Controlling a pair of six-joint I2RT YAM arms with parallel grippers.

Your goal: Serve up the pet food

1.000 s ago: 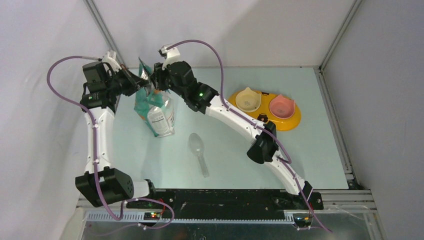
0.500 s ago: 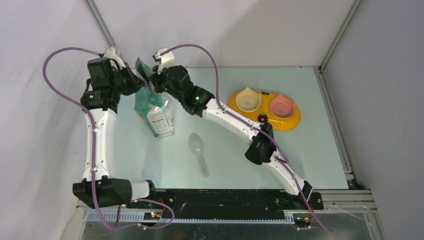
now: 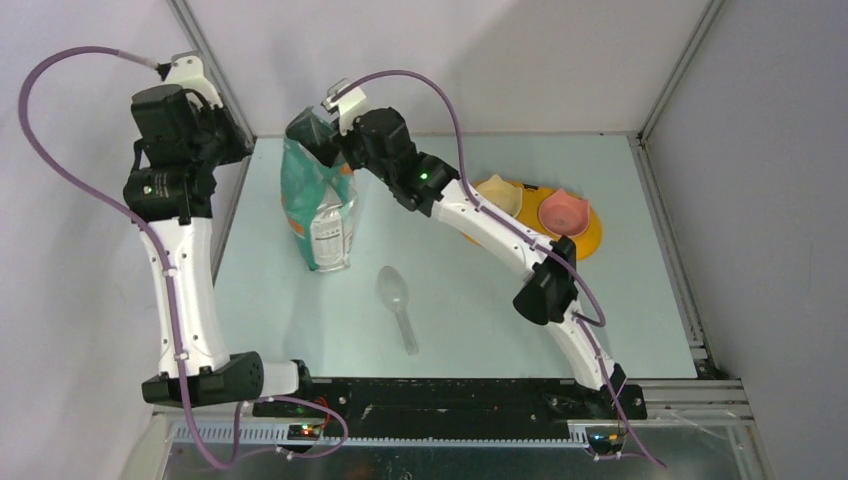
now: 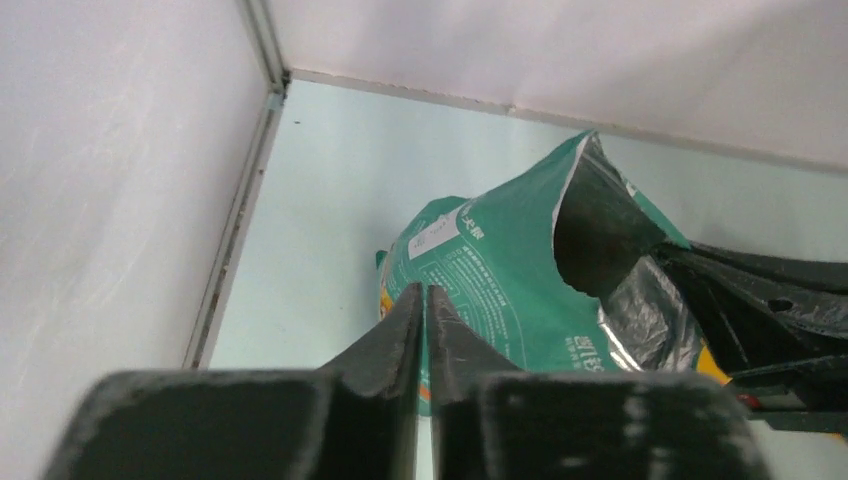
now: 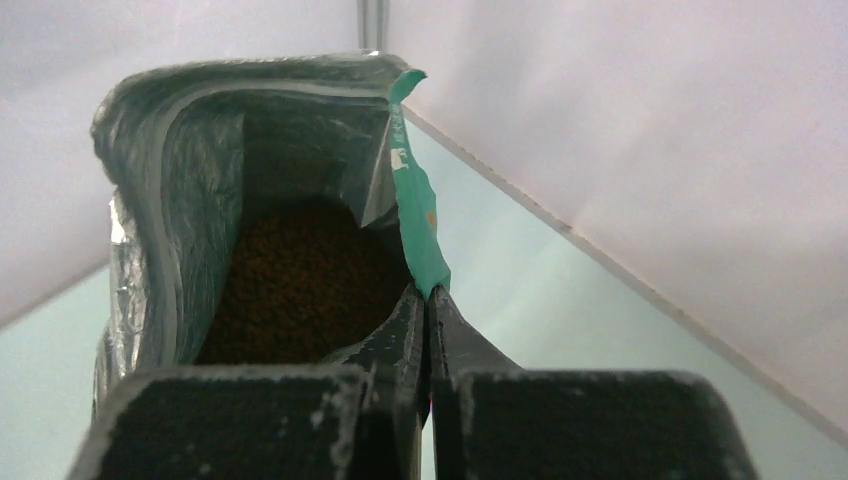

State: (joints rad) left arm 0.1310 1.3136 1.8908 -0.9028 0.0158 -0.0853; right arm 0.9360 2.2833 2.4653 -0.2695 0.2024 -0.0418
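Observation:
The teal-and-white pet food bag stands upright at the back left of the table with its top open. My right gripper is shut on the right edge of its rim. In the right wrist view the gripper pinches the teal rim strip, and the brown heap of pet food shows deep inside the foil-lined bag. My left gripper is shut and empty, raised to the left of the bag and apart from it. In the left wrist view its fingertips are pressed together, with the bag beyond them.
A clear plastic scoop lies on the table in front of the bag. The yellow double-bowl feeder sits at the back right with a pink bowl and a cream bowl, partly behind my right arm. Walls close the back and left.
My left gripper has let go of the bag's top and drawn back up and to the left. My right gripper has closed on the rim, and the bag now stands more upright with its mouth open.

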